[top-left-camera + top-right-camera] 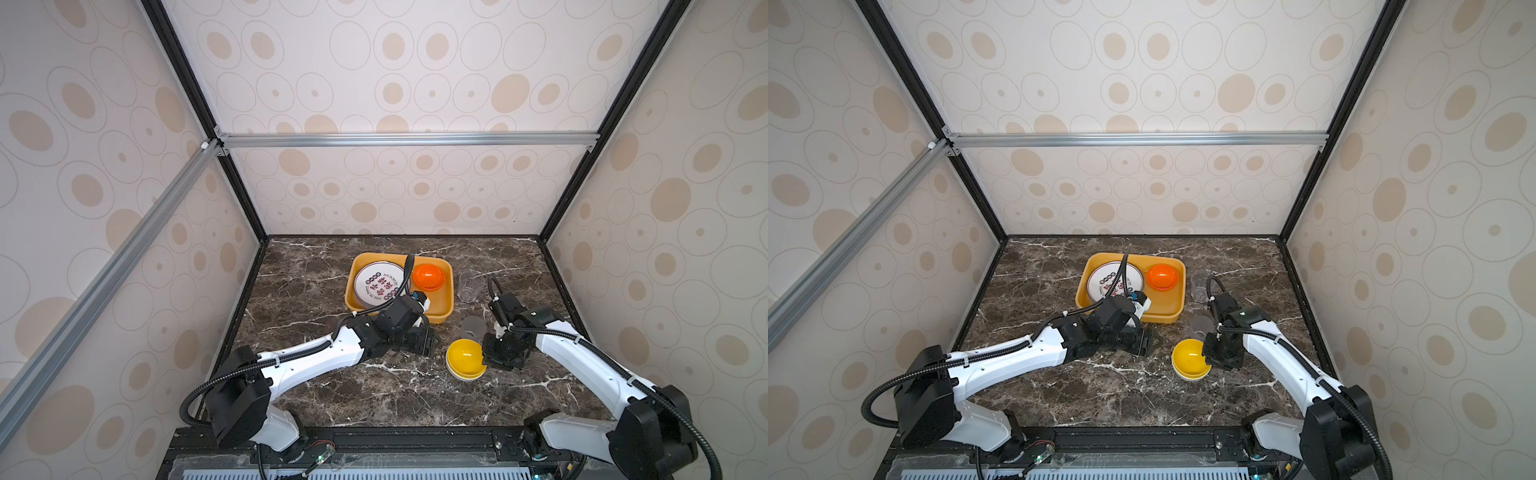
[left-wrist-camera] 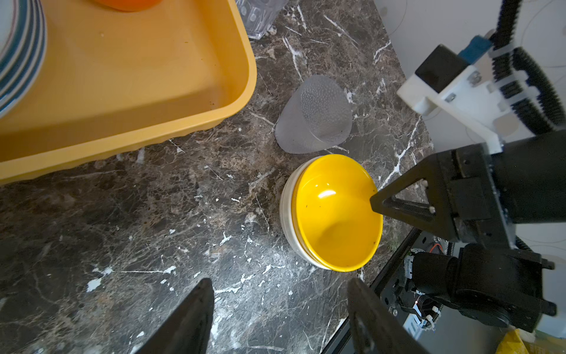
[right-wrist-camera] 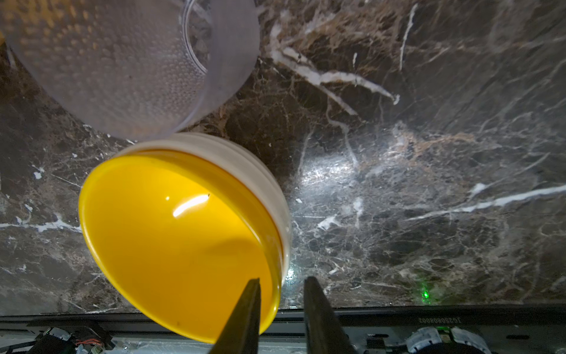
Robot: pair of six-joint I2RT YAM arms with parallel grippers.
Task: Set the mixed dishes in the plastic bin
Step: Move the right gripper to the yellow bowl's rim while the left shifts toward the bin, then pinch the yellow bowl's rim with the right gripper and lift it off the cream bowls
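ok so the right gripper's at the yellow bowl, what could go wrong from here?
1. The right gripper straddles the rims of the glossy yellow plastic bowl and the off-white bowl nested under it. The stack could split or slip on lifting.
2. The frosted greyish plastic cup stands right beside that stack and may get knocked over.
3. The open left gripper sits near the path to the mustard-yellow plastic bin, so a collision is possible.

Front rail [image 3: 439, 320] carries upside-down code JC250808002.
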